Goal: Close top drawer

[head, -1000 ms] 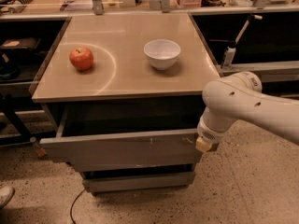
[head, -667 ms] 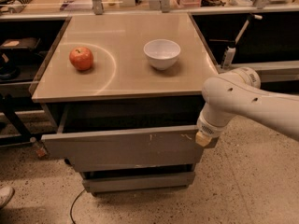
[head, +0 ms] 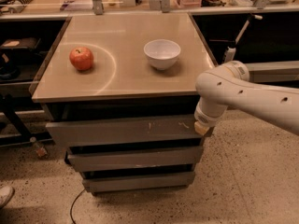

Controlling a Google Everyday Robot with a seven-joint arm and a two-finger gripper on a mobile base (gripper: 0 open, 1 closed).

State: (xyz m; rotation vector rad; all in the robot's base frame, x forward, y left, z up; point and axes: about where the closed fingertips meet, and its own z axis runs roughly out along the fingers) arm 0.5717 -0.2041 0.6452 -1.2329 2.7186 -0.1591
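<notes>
Top drawer (head: 126,130) deeper, one claw (head: 202,128) alongside

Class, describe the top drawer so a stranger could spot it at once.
Find the tan-topped cabinet. Of its three grey drawer fronts, the top drawer is the uppermost and widest, marked by pale scratches, with the gripper at its right end.

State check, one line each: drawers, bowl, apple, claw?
top drawer: partly open, front sticking out past the two below.
lower drawers: set further back.
bowl: upright, empty, on the tabletop.
apple: resting on the tabletop, left.
claw: at the top drawer's right end.
</notes>
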